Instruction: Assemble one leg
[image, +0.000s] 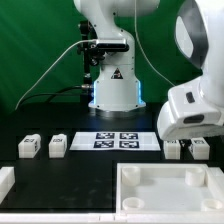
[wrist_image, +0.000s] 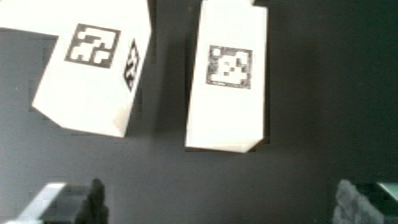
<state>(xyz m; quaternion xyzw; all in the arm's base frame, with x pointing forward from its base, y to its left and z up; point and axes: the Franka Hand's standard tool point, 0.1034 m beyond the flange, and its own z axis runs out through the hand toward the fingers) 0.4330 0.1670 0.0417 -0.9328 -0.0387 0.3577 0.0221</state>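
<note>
The white tabletop (image: 170, 195) fills the exterior view's lower right, the marker board (image: 115, 140) its centre. At its right edge the gripper (wrist_image: 222, 198), jaws wide apart, hovers above the leg (wrist_image: 231, 85). The neighbouring leg (wrist_image: 89, 75) lies just beside; closing skewed could catch or knock both.

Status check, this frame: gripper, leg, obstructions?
Gripper open, empty. Leg below it, ungrasped. Second leg close beside, not touching: tight clearance.

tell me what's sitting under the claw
Below the open claw lie an angled small stubby white plastic leg and a second leg, side by side on the black table. Their faces against the table are hidden.
</note>
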